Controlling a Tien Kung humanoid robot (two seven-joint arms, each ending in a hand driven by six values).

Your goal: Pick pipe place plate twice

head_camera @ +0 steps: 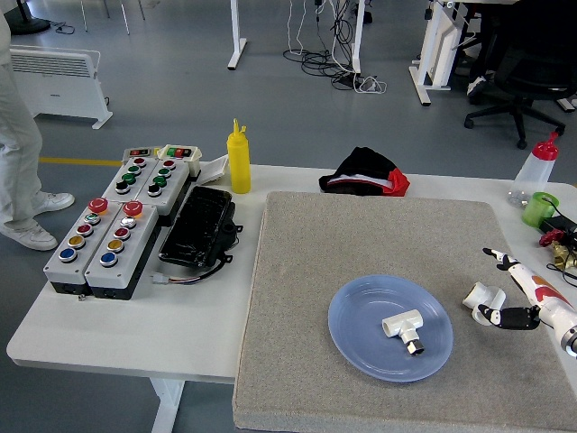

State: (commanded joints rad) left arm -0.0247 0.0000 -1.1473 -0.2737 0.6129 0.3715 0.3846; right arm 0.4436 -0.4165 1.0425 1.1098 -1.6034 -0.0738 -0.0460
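We see one white plastic T-shaped pipe fitting (403,324) lying in the round blue plate (356,348); our right hand (516,297), fingers spread and empty, hovers at the second white pipe fitting (480,297) on the grey mat (306,271).

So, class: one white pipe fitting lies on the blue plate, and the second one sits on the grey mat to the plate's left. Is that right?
Not quite. The second pipe fitting sits to the right of the blue plate, beside the right hand, as the head view shows. One white pipe fitting does lie on the plate, on the grey mat.

Grey floor (180,81) with a white heater (54,77), desk legs (238,36) and black chair (523,72).
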